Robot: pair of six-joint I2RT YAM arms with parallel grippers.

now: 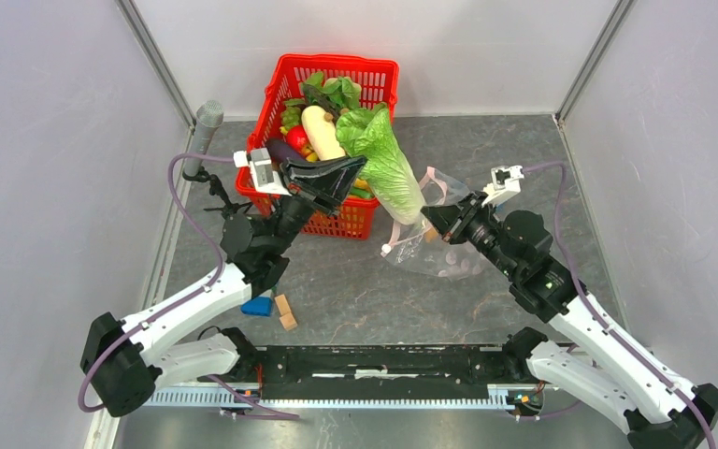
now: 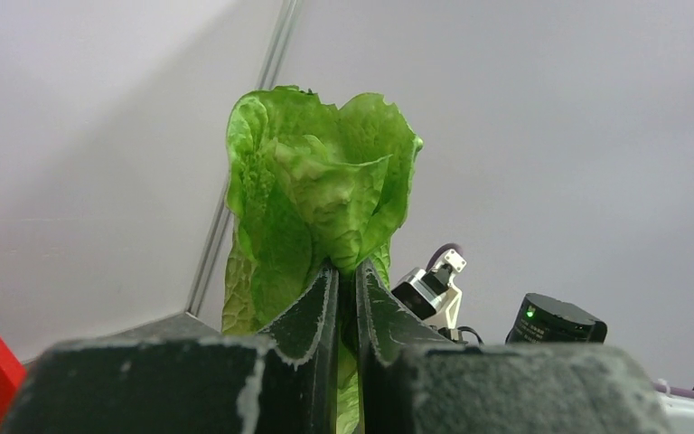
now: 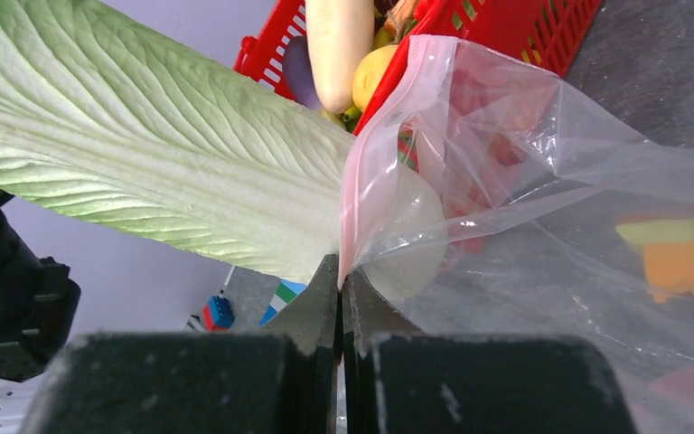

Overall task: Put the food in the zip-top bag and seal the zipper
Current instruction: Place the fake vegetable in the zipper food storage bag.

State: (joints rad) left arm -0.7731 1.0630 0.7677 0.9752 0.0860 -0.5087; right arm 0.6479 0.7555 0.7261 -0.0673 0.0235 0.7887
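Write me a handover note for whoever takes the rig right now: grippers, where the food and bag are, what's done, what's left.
Left gripper: shut on the napa cabbage, at its leafy end.
Right gripper: shut on the zipper, holding the zip-top bag by its mouth.
The cabbage slants from over the red basket to the bag; its white base is at the mouth, apparently just inside.
Other food, white radish included, lies in the basket.
Done: no food seen fully bagged.
Left: push the cabbage in, load the rest, seal.

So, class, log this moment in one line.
left hand: shut on napa cabbage | right hand: shut on zip-top bag | cabbage base at bag mouth
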